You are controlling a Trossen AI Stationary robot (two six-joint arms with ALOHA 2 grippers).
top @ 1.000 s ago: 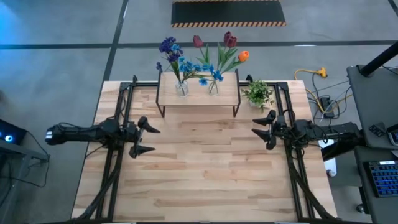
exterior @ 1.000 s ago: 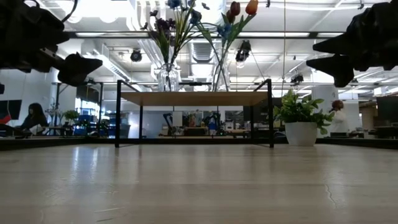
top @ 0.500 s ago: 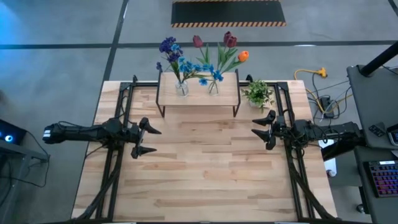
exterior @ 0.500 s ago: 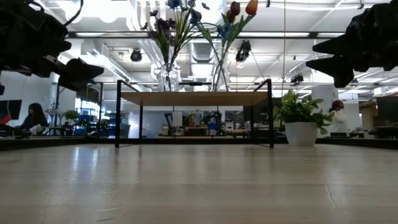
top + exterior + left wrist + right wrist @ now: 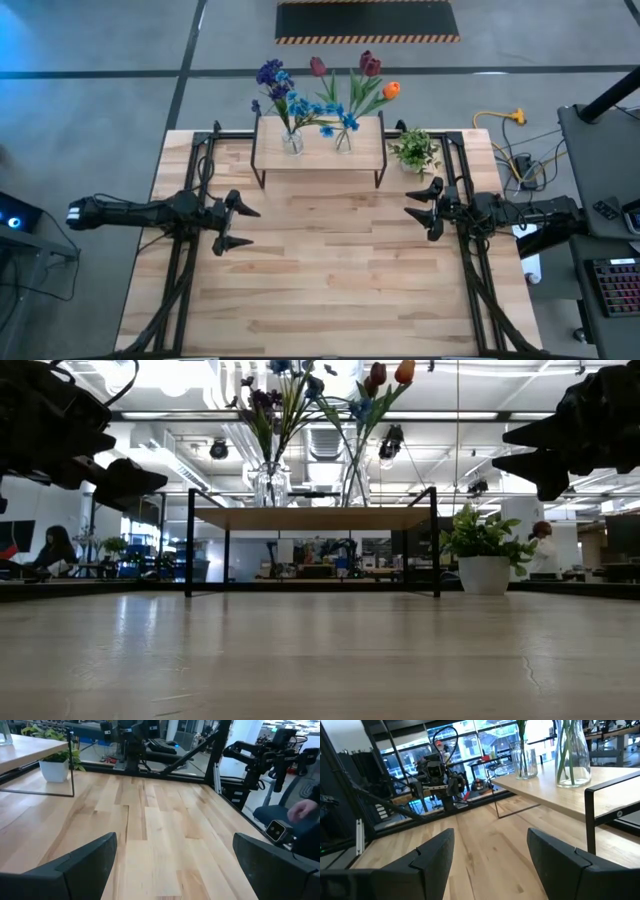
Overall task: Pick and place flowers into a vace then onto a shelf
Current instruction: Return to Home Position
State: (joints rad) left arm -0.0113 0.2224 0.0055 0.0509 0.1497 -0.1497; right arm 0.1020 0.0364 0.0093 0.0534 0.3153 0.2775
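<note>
The flowers stand in two clear glass vases (image 5: 292,142) (image 5: 343,140), their stems inside, on the wooden-topped shelf (image 5: 320,158) at the table's far middle. There is a purple cluster (image 5: 270,75), blue blooms (image 5: 312,108), dark red tulips (image 5: 369,64) and an orange bud (image 5: 391,90). In the low view the vases (image 5: 268,484) rise above the shelf top (image 5: 315,517). My left gripper (image 5: 250,226) (image 5: 175,870) hovers open over the table's left side. My right gripper (image 5: 412,203) (image 5: 492,860) hovers open on the right. Both point level toward the table's middle and hold nothing.
A leafy potted plant (image 5: 415,150) in a white pot (image 5: 484,574) stands on the table just right of the shelf, close to my right gripper. Black frame rails (image 5: 190,260) run along both table sides. A person's hand (image 5: 302,811) shows beyond the table's near edge.
My left gripper has tipped a little downward and sunk slightly, still open. The right arm, the shelf, the vases and the flowers have kept still.
</note>
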